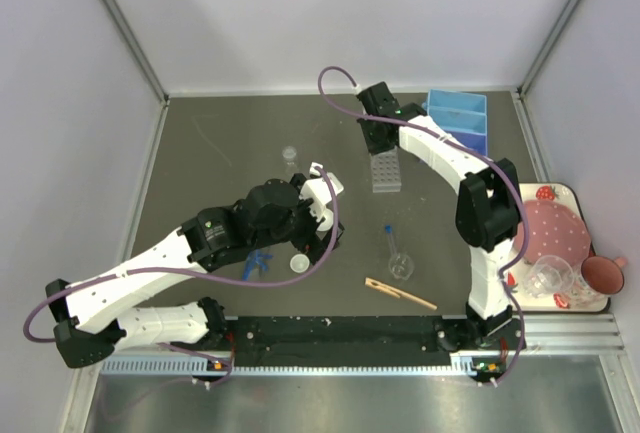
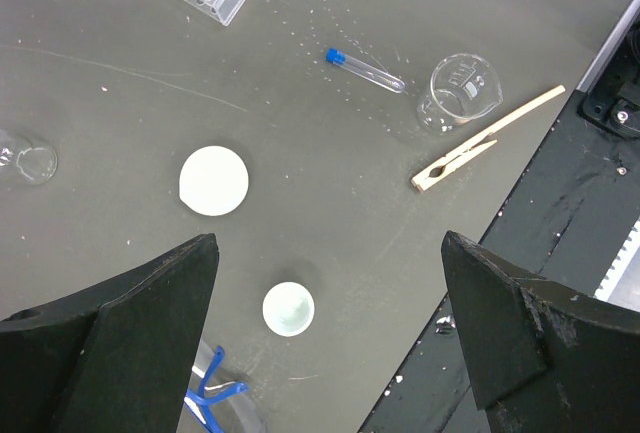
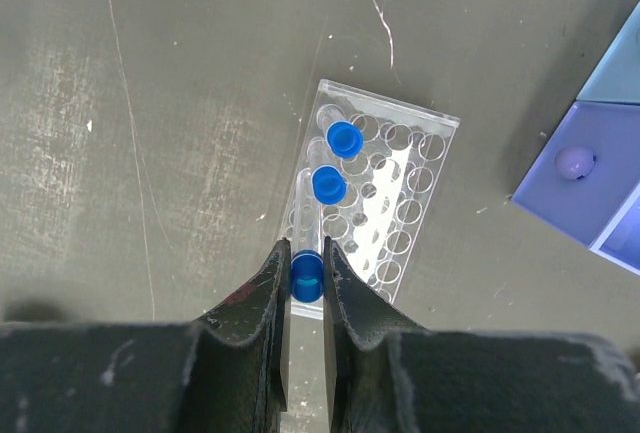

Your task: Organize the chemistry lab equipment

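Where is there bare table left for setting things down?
Bare: the far-left stretch between the left wall and the lone beaker. Crowded: near centre, around the loose tube, wooden clip and round dish.

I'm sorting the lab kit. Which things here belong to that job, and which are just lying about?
Job: rack, held tube, loose tube, beaker, clip, dishes, tweezers.
Lying about: strawberry tray, pink plate, pink cup.
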Controlling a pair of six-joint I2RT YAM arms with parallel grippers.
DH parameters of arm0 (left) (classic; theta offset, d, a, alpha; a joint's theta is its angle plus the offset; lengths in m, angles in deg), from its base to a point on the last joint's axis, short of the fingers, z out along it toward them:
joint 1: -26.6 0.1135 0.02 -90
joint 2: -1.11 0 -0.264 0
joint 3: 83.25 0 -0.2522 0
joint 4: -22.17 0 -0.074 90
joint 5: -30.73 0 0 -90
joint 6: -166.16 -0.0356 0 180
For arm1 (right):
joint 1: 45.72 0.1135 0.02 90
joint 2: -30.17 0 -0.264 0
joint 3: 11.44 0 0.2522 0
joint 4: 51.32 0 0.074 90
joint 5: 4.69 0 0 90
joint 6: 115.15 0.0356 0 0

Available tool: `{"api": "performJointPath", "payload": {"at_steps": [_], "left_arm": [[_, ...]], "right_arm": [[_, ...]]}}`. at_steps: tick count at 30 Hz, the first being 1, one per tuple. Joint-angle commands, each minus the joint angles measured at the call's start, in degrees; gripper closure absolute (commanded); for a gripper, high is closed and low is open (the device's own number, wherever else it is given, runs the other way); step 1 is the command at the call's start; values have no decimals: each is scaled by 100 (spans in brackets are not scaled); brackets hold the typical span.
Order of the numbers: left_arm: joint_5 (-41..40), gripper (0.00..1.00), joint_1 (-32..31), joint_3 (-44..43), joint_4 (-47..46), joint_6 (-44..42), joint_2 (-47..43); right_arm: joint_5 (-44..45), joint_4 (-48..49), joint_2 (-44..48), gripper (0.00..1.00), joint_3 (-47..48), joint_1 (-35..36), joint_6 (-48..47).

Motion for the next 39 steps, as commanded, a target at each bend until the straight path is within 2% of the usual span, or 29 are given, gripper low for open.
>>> {"api": "performJointPath", "payload": {"at_steps": [1,21,39], "left_arm": [[8,1,6,35,-235,-68,-9],[8,1,6,35,-234,-59,9],[17,1,6,44,-243,-59,17]], "right_arm": [[58,-220,144,100,-196,-20,1],[137,-194,390,100,-380,-12,27],[-4,-176,83,100,-284,-12,123]]}}
